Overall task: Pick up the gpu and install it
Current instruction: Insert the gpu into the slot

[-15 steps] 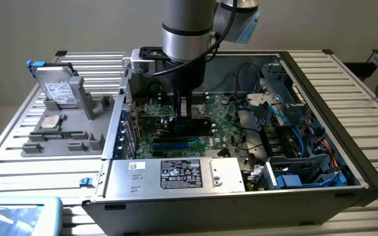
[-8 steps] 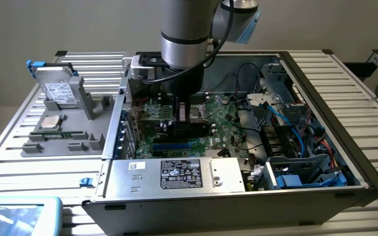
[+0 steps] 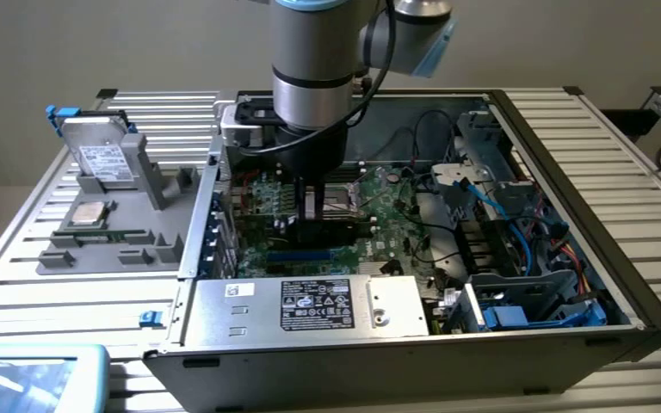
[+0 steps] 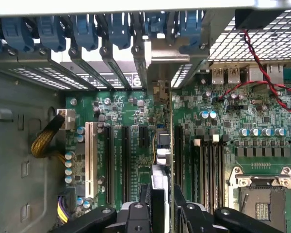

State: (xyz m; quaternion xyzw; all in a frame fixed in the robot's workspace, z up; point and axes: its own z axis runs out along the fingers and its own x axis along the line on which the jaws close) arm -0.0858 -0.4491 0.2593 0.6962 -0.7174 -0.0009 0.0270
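Observation:
The gpu (image 3: 326, 231) is a thin dark card standing on edge over the green motherboard (image 3: 394, 211) inside the open computer case. My gripper (image 3: 313, 205) reaches straight down into the case and is shut on the card's upper edge. In the wrist view the gpu (image 4: 158, 160) is seen edge-on, running from between my black fingers (image 4: 136, 216) toward the rear slot brackets (image 4: 157, 58). It stands in line with the expansion slots (image 4: 126, 160), next to the black ones. I cannot tell whether it is seated in a slot.
A grey fixture (image 3: 113, 245) at the exterior view's left holds a silver hard drive (image 3: 101, 155) and a processor (image 3: 87, 213). The power supply (image 3: 307, 305) sits at the case front, with cables and a drive cage (image 3: 515, 258) on the right. A CPU socket (image 4: 262, 204) and red-black wire (image 4: 266, 77) lie beside the slots.

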